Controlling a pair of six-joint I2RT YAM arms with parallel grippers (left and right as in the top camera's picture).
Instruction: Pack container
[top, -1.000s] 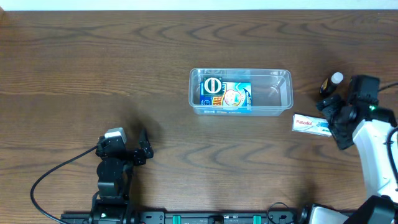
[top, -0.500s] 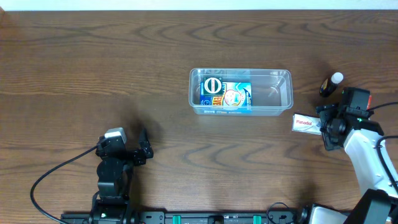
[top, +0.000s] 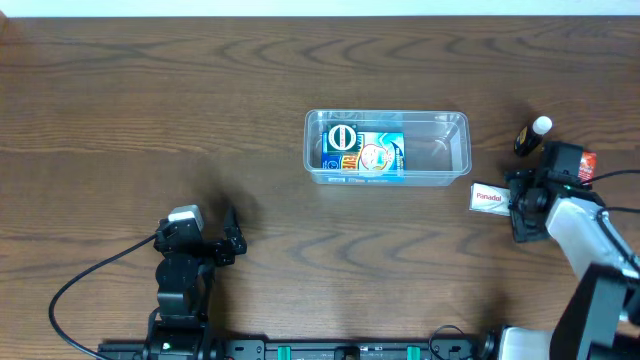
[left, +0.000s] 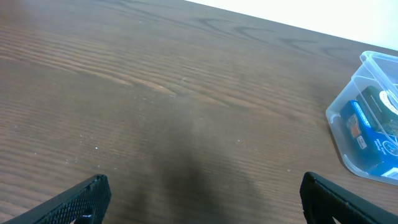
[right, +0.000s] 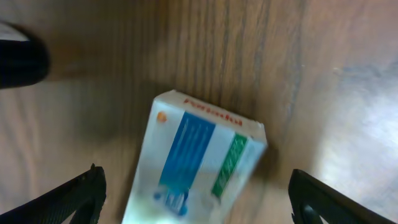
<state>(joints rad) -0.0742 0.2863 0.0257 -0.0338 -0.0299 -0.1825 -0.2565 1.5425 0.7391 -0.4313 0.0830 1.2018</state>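
The clear plastic container (top: 386, 147) sits at the table's middle and holds a blue box (top: 378, 155) and a dark round-marked item (top: 342, 137). Its corner also shows in the left wrist view (left: 373, 118). A white Panadol box (top: 489, 198) lies on the table right of the container. My right gripper (top: 518, 202) is open, low over that box, and in the right wrist view the box (right: 199, 158) lies between the spread fingers (right: 198, 202). My left gripper (top: 230, 240) is open and empty at the front left, over bare wood (left: 202, 199).
A small dark bottle with a white cap (top: 531, 134) stands at the right, just behind the right gripper. A dark blurred shape (right: 22, 62) shows at the left edge of the right wrist view. A black cable (top: 90, 280) runs from the left arm.
My right gripper has moved left and down over the Panadol box, covering its right end. The left arm, the container and its contents have not moved.
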